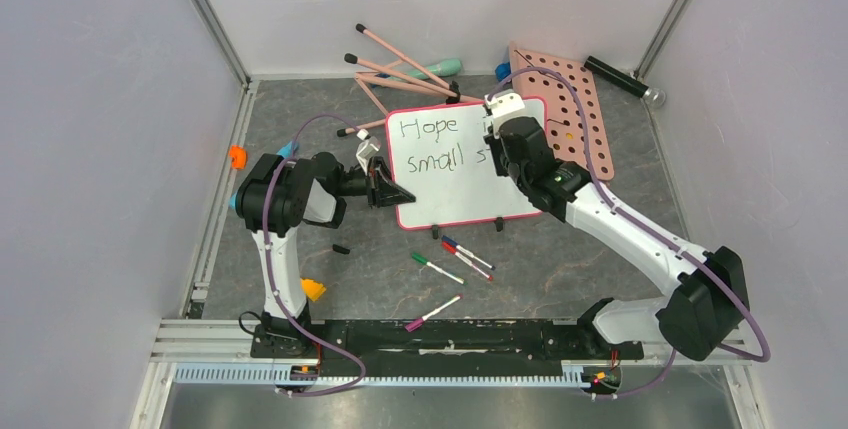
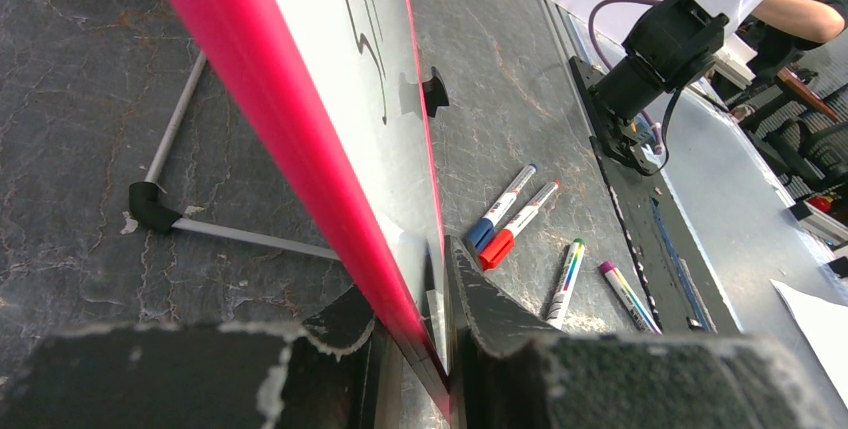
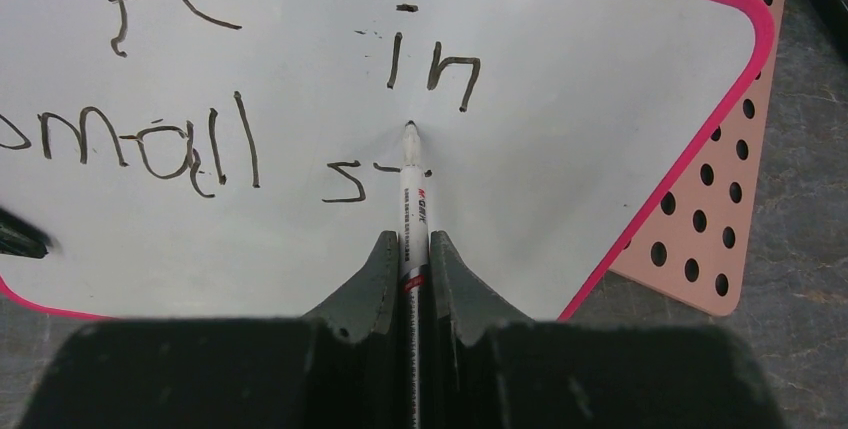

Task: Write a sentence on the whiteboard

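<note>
As marker touches whiteboard, sentence (partial) shows.

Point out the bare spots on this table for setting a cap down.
Bare: the far-left corner between the orange piece and the pink sticks; the mat between the loose markers and the right arm. Crowded: behind the whiteboard.

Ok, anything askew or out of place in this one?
The whiteboard sits skewed, its right edge overlapping the pink pegboard, and four loose markers lie scattered in front. Nothing looks spilled or damaged.
</note>
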{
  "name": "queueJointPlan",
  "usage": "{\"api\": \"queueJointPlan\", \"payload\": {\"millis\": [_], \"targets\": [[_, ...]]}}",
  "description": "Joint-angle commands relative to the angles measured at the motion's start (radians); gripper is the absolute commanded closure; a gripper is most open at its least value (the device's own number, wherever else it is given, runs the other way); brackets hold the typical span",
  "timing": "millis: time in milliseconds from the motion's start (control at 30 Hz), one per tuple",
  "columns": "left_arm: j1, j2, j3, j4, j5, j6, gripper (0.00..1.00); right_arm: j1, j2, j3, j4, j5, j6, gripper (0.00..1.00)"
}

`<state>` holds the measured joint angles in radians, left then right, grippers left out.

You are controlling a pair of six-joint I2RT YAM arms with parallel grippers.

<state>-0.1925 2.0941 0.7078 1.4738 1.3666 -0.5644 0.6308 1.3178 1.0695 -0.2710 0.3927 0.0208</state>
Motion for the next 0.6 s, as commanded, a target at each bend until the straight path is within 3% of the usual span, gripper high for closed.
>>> {"api": "queueJointPlan", "payload": {"millis": [0,567], "targets": [[-0.01,0.014,0.006,0.083,0.056,0.089,0.84,-0.003,-0.013,-0.006,0.032,-0.007,-0.011,1.0],[-0.01,0.013,0.004,0.083,0.056,0.09,0.84,-0.004,-0.094,-0.132,0.019,-0.054,0.017,1.0]]}}
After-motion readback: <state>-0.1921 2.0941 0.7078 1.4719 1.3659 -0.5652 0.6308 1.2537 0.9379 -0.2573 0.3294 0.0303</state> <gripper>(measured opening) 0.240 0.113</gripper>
